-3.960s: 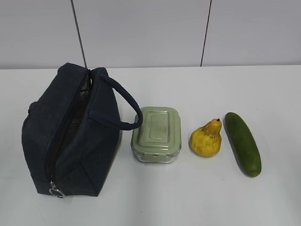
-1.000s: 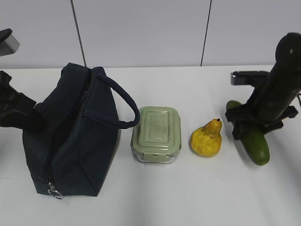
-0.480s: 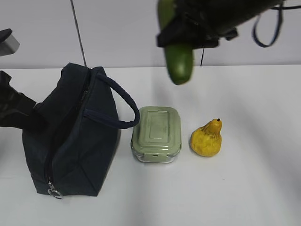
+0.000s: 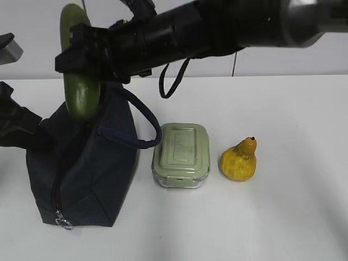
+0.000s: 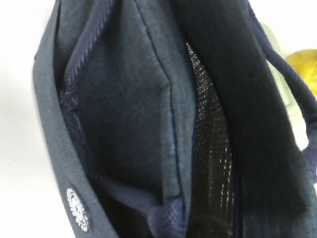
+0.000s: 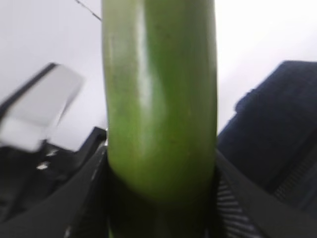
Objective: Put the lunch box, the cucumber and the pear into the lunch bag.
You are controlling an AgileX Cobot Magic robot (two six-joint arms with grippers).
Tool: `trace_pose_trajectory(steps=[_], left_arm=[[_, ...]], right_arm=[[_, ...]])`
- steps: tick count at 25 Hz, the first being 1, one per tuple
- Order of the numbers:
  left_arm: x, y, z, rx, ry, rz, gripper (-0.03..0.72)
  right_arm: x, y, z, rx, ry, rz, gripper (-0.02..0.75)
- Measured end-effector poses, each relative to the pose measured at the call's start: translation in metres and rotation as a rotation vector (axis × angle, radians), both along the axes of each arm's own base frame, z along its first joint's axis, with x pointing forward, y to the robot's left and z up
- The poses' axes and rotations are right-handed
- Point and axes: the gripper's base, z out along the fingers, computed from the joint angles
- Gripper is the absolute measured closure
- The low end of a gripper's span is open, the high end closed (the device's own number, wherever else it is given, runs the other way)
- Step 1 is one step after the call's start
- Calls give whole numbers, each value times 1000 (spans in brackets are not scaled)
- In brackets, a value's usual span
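The dark green cucumber (image 4: 81, 87) hangs upright over the open top of the navy lunch bag (image 4: 103, 163). My right gripper (image 4: 82, 54) is shut on it, reaching across from the right; in the right wrist view the cucumber (image 6: 158, 99) fills the space between the jaws (image 6: 161, 198). My left gripper (image 4: 33, 135) presses into the bag's left side, where fabric gathers; its fingers are hidden. The left wrist view looks into the bag (image 5: 129, 114) and its dark opening. The sage-lidded lunch box (image 4: 181, 154) and yellow pear (image 4: 238, 160) sit on the table right of the bag.
The bag's loop handle (image 4: 142, 117) arches toward the lunch box. The zipper's ring pull (image 4: 63, 220) hangs at the bag's near end. The white table (image 4: 293, 217) runs to a grey wall behind. The pear's edge shows in the left wrist view (image 5: 304, 62).
My right gripper lifted the cucumber off the table at the far right and carried it left across the scene to above the bag. The left gripper moved across and down to the bag and closed; the bag stayed put.
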Motion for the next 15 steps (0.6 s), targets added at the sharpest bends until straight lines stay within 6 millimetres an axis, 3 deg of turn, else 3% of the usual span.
trace_pose_trajectory(steps=[6, 15], left_arm=[[0, 0, 0, 0, 0, -1, 704], [0, 0, 0, 0, -1, -1, 704]], right_arm=[[10, 6, -40, -67, 38, 10, 354], [4, -5, -61, -332, 70, 82, 354]])
